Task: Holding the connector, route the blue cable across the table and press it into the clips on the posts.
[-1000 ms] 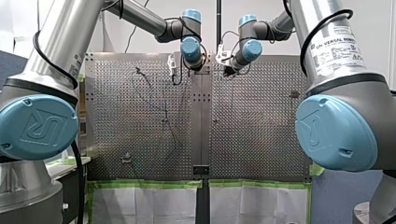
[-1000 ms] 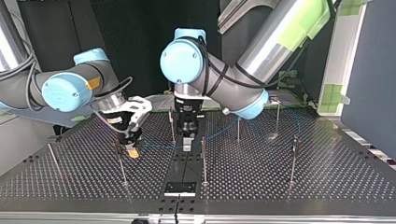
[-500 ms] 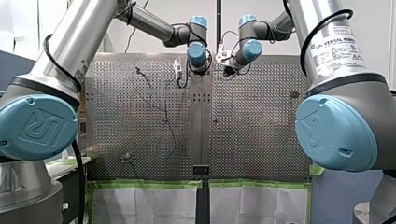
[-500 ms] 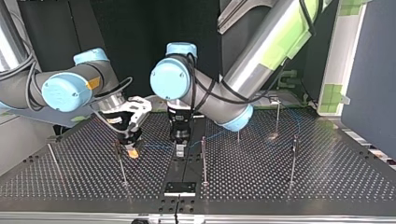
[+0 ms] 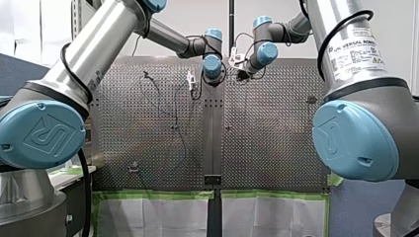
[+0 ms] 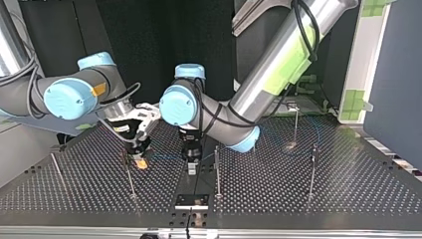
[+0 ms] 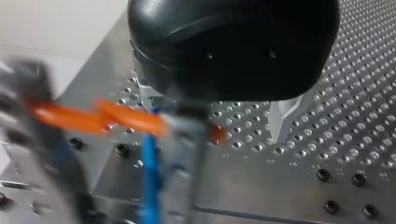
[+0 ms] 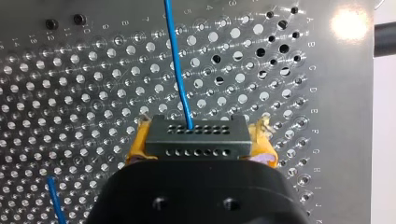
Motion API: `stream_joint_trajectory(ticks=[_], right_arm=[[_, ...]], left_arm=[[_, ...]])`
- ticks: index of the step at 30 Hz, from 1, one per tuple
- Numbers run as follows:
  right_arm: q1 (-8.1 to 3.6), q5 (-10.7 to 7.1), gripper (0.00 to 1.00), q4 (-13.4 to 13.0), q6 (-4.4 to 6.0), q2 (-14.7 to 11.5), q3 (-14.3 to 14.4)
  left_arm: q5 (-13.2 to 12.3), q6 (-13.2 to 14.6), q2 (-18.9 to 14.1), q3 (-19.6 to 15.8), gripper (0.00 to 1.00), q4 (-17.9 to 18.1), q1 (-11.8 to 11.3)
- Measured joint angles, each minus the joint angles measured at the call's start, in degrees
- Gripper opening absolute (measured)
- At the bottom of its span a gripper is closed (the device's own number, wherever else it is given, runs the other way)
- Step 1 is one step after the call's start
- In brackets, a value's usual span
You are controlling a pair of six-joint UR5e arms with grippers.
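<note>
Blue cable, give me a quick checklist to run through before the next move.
1. Connector clamped in my right claw: ok.
2. Blue cable leaves the connector without a kink: ok.
3. My left claw open: ok.
4. Cable seated in the orange clip on the post ahead of my left claw: cannot tell, blurred.

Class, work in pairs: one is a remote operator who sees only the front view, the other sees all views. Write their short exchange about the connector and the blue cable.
Operator: Does my right gripper hold anything?
Observer: Yes, its yellow pads clamp the black connector, seen in the right wrist view.
Operator: Where does the blue cable go?
Observer: Out of the connector's face, ahead of the gripper, over the perforated table.
</note>
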State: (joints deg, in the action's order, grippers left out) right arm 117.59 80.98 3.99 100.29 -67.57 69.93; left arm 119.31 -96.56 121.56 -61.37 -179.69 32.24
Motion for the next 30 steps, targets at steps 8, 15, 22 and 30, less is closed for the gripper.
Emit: stream_joint_trajectory(ticks=[8,15,22,30], right_arm=[[-0.19,-0.36,0.00,-0.04,0.00,0.01,0.00],[-0.27,-0.38,0.00,-0.02,0.01,0.01,0.00],[-0.29,-0.38,0.00,0.04,0.01,0.01,0.00],[-0.23,-0.39,0.00,0.11,0.00,0.02,0.00]], left_arm=[[0.37,-0.17,0.61,0.46,1.00,0.48,-0.21],[0.49,-0.14,0.58,0.47,0.42,0.66,-0.23],[2.06,-0.70,0.56,0.46,0.02,0.40,-0.23],[4.16,-1.90,0.54,0.47,0.02,-0.61,-0.17]])
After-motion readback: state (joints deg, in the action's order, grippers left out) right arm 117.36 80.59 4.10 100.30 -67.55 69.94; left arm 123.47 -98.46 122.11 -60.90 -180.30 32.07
